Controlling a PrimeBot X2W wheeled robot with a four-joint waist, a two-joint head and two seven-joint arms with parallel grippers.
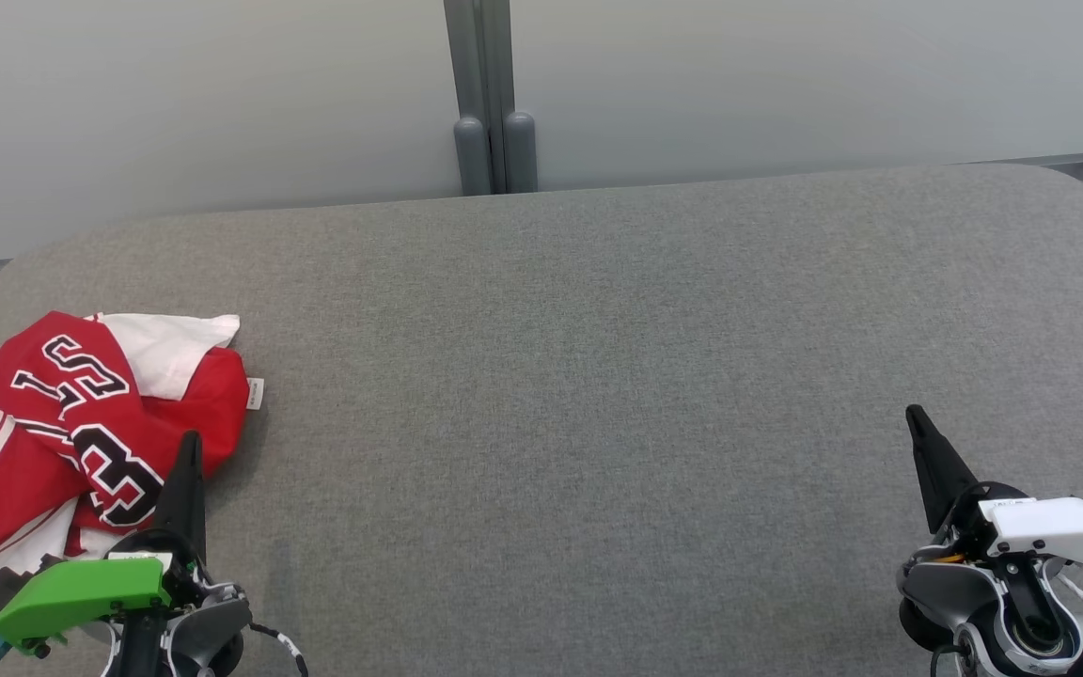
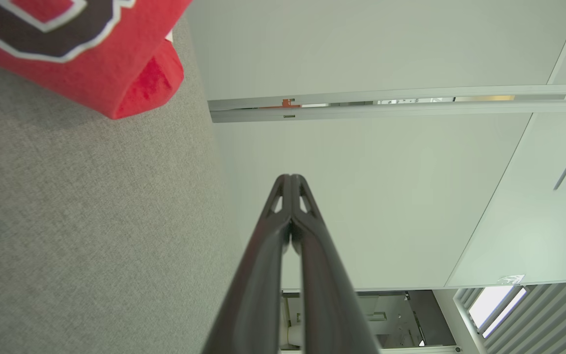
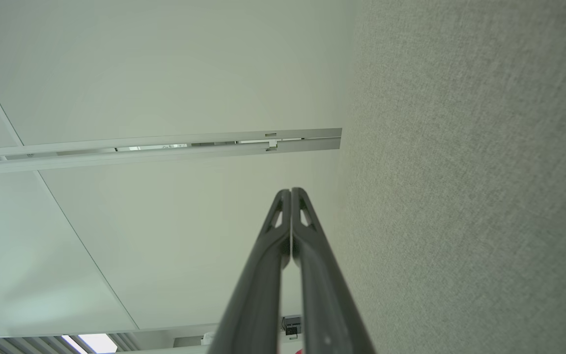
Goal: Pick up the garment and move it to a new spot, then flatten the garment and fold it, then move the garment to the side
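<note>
We're still at pickup: the crumpled red-and-white fabric jersey (image 1: 34, 470) lies ungrasped. Our left gripper (image 1: 189, 440) and right gripper (image 1: 914, 414) are pinched closed and empty; the left should open next.

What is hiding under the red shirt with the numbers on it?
The red shirt lies crumpled on the grey cushion, which shows along its edges, so the cushion likely runs underneath. The cloth covers that patch, so whether anything else sits below cannot be seen.
</note>
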